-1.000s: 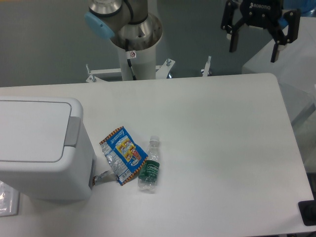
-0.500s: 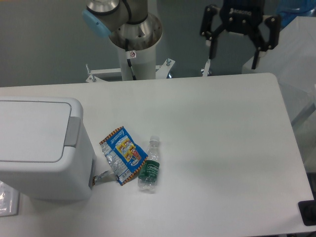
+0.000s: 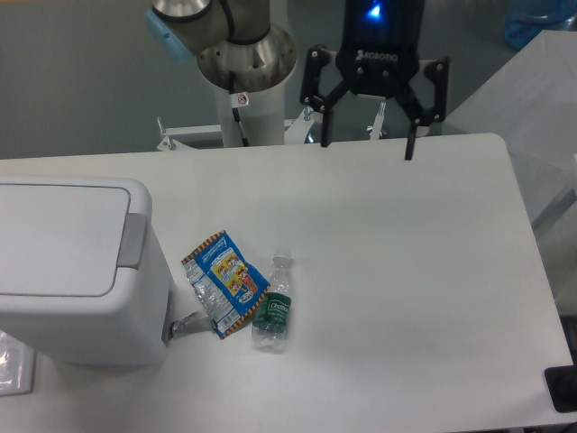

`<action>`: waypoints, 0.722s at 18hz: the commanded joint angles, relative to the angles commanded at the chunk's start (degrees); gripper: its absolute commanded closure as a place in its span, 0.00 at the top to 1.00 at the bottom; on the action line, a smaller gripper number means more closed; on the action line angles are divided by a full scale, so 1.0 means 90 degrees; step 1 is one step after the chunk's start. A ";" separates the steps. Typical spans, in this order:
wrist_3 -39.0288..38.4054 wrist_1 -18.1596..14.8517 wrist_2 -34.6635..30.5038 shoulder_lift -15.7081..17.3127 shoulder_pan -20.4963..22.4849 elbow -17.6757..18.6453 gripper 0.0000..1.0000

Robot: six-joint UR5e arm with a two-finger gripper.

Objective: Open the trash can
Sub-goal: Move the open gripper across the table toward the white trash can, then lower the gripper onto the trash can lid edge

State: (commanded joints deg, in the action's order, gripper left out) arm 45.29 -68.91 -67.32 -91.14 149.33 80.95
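1. Large boxy white plastic trash can [image 3: 77,271] stands at the near left of the white table [image 3: 406,271]. Flat lid closed. Its long axis appears to run left-right.
2. Grey push-tab [image 3: 132,241] sits on the can's right rim, facing table centre; judged to be the contact point for opening.
3. Crumpled blue snack wrapper [image 3: 219,284] and small clear plastic bottle with green label [image 3: 271,312] lie just right of the can, touching or nearly so; neither blocks the tab from above.
4. Black two-finger gripper [image 3: 365,149] hangs over the far table edge, fingers spread wide, holding nothing.
5. Key relation: tab lies well apart, leftward and nearer the camera from the fingers.
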 joint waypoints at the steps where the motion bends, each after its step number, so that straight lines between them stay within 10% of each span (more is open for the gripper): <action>1: -0.0273 0.0000 -0.0010 -0.0010 -0.0068 0.0000 1.00; 13: -0.2501 0.0145 -0.0010 -0.0166 -0.1073 0.0390 1.00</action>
State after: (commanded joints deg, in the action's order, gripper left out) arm 22.78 -67.60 -67.41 -92.63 139.67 84.46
